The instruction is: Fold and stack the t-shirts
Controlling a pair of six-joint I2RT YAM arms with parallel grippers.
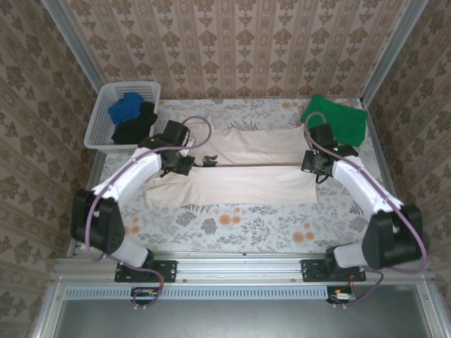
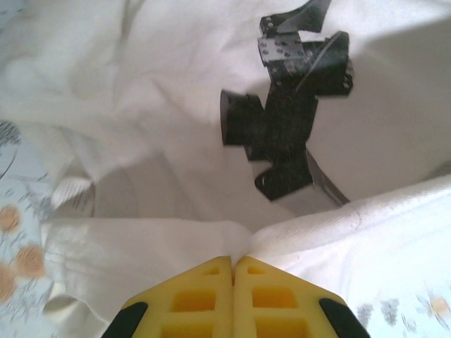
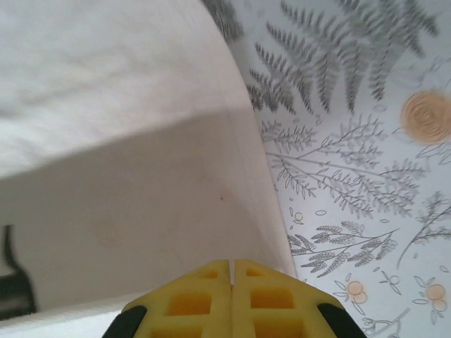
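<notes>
Cream cloth, soft and limp: the cream t-shirt (image 1: 246,184) lies spread sideways across the middle of the floral worktop (image 1: 232,222), between the two arms. One long band lies nearer, another behind it, with a crease line between them.

Left fingers (image 2: 204,296) are clenched, with cloth bunched into the tips at the shirt's left part. Right fingers (image 3: 261,299) are pressed together at the shirt's right edge. They look to be grasping the cloth, though the pinch itself sits hidden under the tips.

Handling, my read: light, no stiffness, sags and wrinkles wherever it's unsupported. Take it at edges or corners, both ends together, and keep it taut between the arms or the fold goes crooked.

A black angular design is printed on the cloth just beyond the left fingers. Can't tell what it shows.

Far left corner: white lattice basket (image 1: 99,123) holding a blue t-shirt (image 1: 125,109) and a black t-shirt (image 1: 137,127), both crumpled, the black one spilling over the right rim.

Far right corner: green t-shirt (image 1: 338,118), loose on the worktop, in no container. Can't tell whether it's folded.
</notes>
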